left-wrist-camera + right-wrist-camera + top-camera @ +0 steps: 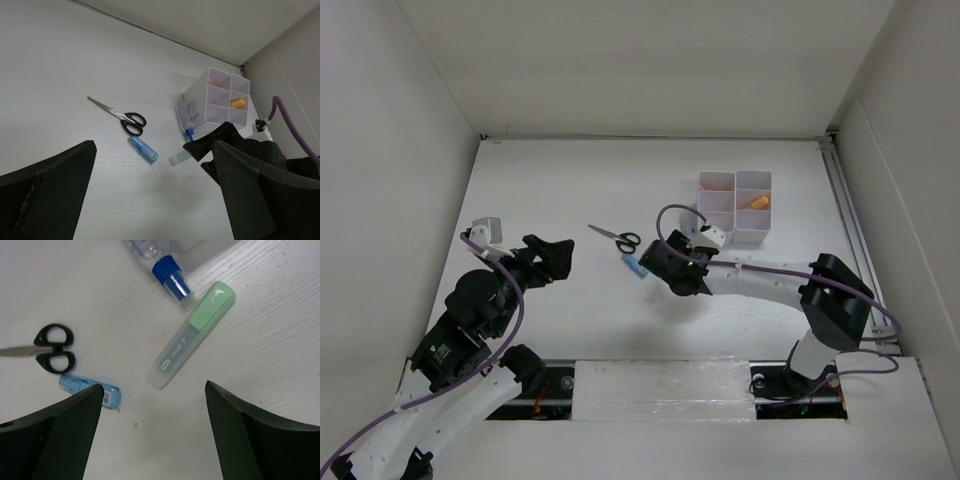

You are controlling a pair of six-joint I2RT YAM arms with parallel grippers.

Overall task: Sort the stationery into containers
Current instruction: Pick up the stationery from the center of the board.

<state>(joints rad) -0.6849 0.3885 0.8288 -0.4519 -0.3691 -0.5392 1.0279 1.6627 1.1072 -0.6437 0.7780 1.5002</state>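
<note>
I see a white worktop (560, 180) from above, with two arms bolted at its near edge. The right arm (765, 282) leans toward the middle. Its jaws stand wide apart and hold nothing, hovering over the scattered stationery. In its wrist view a green marker (192, 332) lies flat on the worktop, just ahead of the gap between the jaws. Past the marker's green end lies a clear blue-capped bottle (167, 275), on its side just beside the white organiser (735, 207). A short blue tube (89, 388) lies partly hidden behind one finger. Black-handled scissors (50, 351) lie just beyond it, closed, their blades pointing away from the organiser. An orange marker (757, 202) rests in the middle compartment of the organiser's right column. The left arm (485, 300) sits well apart on the left, and its jaws are also wide and empty.
</note>
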